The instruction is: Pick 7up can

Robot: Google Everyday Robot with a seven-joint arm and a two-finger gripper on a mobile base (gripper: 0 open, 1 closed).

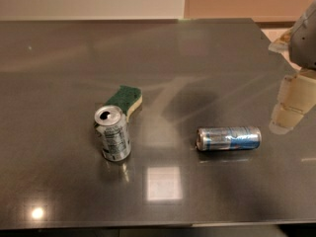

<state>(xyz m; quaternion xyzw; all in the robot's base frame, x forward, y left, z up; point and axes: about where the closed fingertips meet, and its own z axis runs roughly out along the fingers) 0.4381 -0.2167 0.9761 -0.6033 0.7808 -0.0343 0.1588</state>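
The 7up can (112,134) stands upright on the dark grey table (59,73), left of the middle. It is short and silver with a white fine-print panel facing me and a silver pull-tab top. The gripper (292,105) hangs at the right edge of the view, pale beige, above the table and far to the right of the can. It holds nothing that I can see.
A green and yellow sponge (124,99) lies just behind the 7up can, touching or nearly touching it. A slimmer silver-and-blue can (228,138) lies on its side right of the middle, between the 7up can and the gripper. The table's far edge meets a pale wall.
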